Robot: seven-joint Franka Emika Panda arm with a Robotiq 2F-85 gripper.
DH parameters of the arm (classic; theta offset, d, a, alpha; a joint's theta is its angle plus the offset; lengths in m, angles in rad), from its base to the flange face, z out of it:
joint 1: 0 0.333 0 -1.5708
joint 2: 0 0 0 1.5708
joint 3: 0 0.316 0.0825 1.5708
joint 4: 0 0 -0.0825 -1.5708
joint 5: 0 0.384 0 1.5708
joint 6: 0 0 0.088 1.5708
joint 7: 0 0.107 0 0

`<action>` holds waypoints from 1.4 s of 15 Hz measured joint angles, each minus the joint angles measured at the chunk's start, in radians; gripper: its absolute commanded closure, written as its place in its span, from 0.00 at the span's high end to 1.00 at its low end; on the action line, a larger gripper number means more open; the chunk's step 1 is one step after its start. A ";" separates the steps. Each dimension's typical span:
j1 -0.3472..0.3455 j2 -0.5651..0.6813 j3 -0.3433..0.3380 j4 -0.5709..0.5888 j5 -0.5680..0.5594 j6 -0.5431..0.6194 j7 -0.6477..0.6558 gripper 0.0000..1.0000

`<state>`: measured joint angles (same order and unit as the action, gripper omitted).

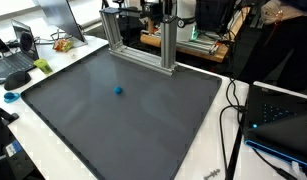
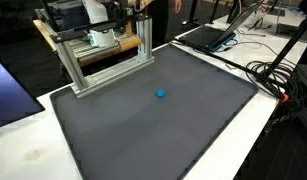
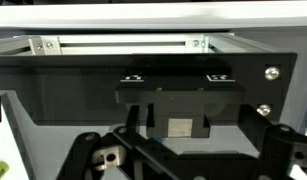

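A small blue ball [image 1: 118,90] [image 2: 160,95] lies alone near the middle of a dark grey mat [image 1: 143,125] [image 2: 183,130]. An aluminium frame [image 1: 138,45] [image 2: 108,60] stands at the mat's far edge. The arm sits behind and above that frame, mostly hidden in both exterior views. In the wrist view my gripper [image 3: 188,165] is open, its dark fingers [image 3: 88,155] spread wide with a black block between them. It faces a black panel [image 3: 143,75] mounted on the frame, far from the ball.
Laptops [image 1: 18,55] [image 2: 208,35] sit on the white table beside the mat. Black cables [image 1: 233,110] [image 2: 278,75] trail along one side. A monitor [image 2: 8,95] and a dark device [image 1: 283,115] stand by the mat's edges.
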<state>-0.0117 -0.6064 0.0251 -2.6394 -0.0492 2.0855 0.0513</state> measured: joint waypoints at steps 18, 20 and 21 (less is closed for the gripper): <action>-0.019 0.044 0.000 0.007 -0.016 0.023 0.033 1.00; -0.019 0.043 0.000 0.007 -0.017 0.019 0.032 1.00; -0.019 0.043 0.000 0.007 -0.017 0.015 0.031 1.00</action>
<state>-0.0306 -0.5629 0.0249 -2.6328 -0.0660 2.1010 0.0818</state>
